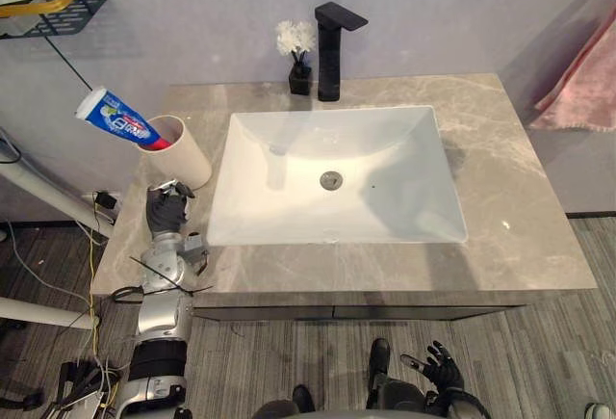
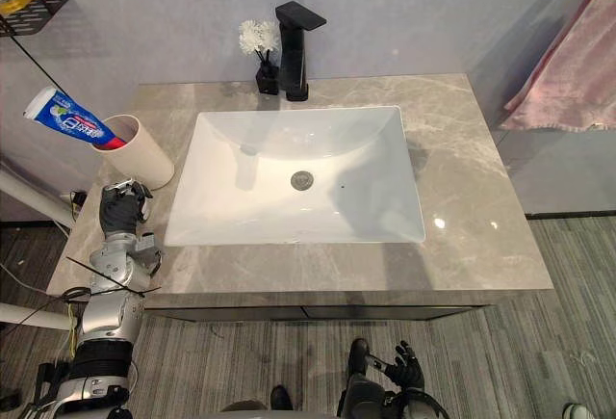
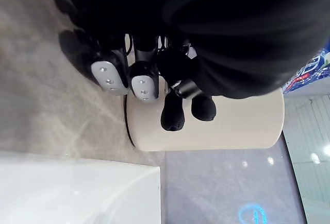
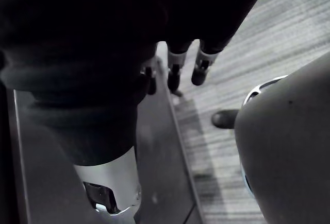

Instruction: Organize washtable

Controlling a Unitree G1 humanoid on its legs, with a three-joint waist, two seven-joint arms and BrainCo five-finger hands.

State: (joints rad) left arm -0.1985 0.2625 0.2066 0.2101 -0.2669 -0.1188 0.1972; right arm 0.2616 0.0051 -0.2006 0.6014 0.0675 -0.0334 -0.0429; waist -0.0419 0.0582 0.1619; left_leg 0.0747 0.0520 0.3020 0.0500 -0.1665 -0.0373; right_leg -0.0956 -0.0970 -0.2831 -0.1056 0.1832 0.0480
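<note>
A cream cup (image 1: 180,155) stands on the left end of the marble washtable (image 1: 520,197). A blue, white and red toothpaste tube (image 1: 120,123) leans out of it to the left. My left hand (image 1: 166,209) hovers over the counter just in front of the cup, its fingers (image 3: 144,82) relaxed and pointing at the cup's wall (image 3: 232,123) without gripping it. Down by the floor in front of the cabinet hangs my right hand (image 1: 438,369), fingers (image 4: 178,69) spread and holding nothing.
A white sink (image 1: 385,197) fills the middle of the counter. Behind it stand a black faucet (image 1: 332,48) and a small black vase with white flowers (image 1: 299,72). A pink towel (image 1: 587,91) hangs at the right, and a black wire shelf (image 1: 58,10) at the upper left.
</note>
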